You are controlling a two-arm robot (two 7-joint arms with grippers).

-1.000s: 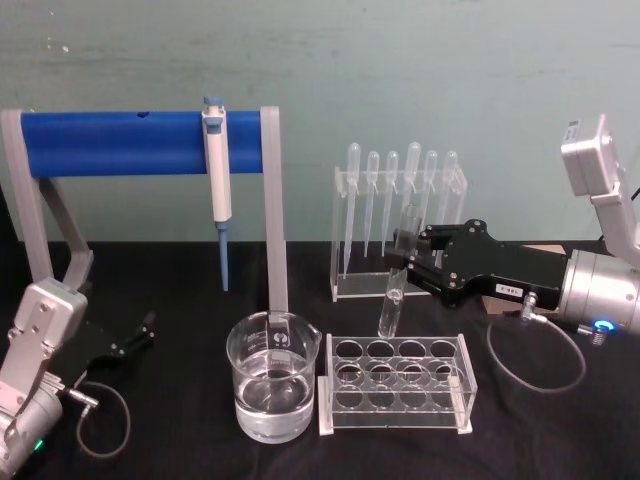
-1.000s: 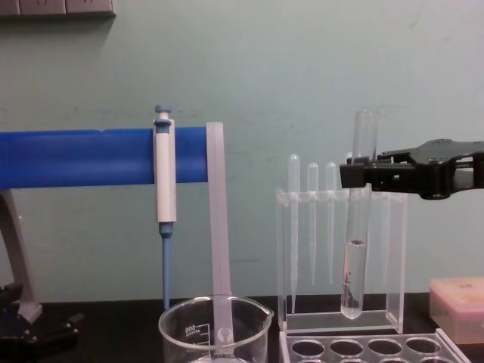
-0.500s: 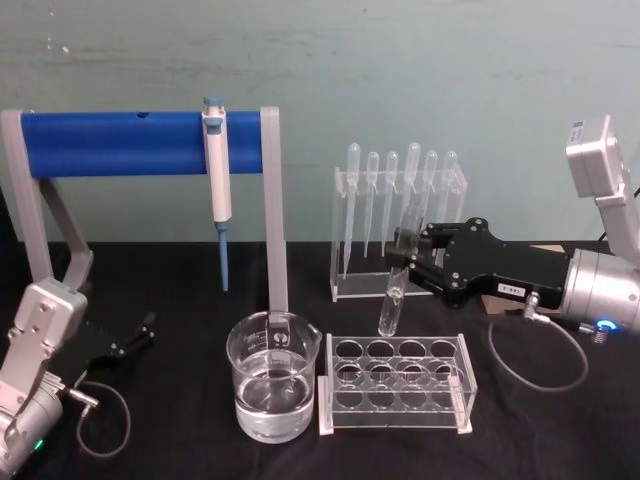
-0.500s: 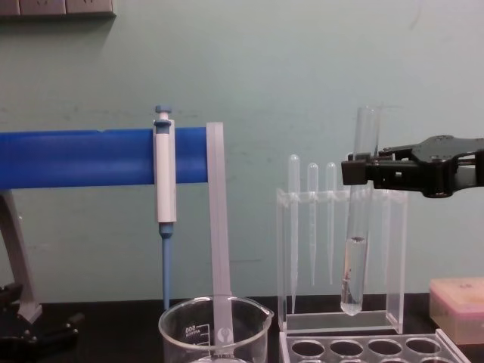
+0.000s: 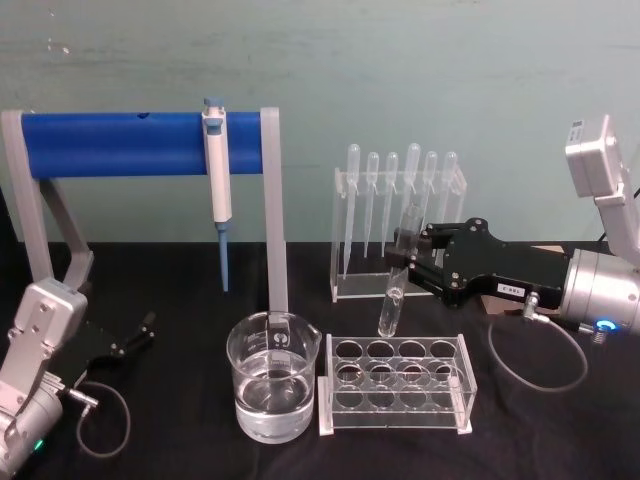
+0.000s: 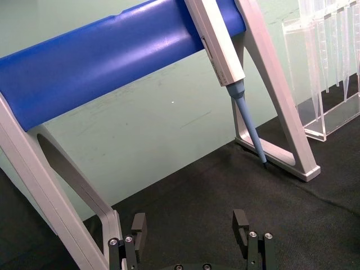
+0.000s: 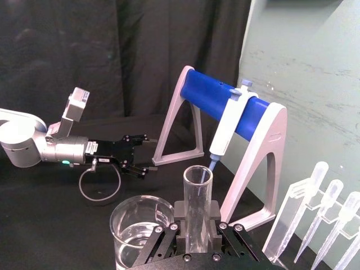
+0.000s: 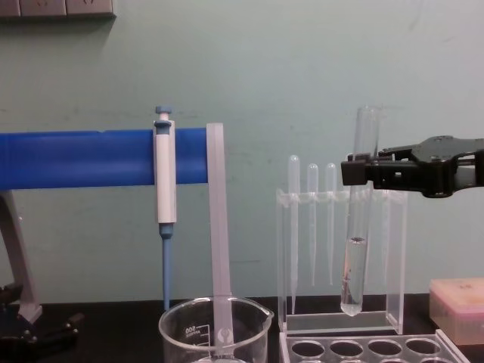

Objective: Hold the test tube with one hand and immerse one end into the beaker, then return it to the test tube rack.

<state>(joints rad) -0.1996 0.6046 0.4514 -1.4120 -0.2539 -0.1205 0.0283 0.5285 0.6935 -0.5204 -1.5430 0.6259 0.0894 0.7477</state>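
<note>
Gripping the test tube (image 5: 392, 298) high up, your right hand (image 5: 405, 262) is holding it almost upright, round end down; the beaker (image 5: 273, 390) is sitting lower, toward your idle, spread left hand (image 6: 189, 224).

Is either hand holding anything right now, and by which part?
The right hand grips the test tube on its upper third, below the rim. The left hand is open and empty.

The right hand (image 5: 404, 265) was black with a white label (image 5: 508, 290); behind it sat a silver cylindrical wrist (image 5: 598, 288), a blue-lit ring (image 5: 602, 326) and a looping grey cable (image 5: 532, 372).
</note>
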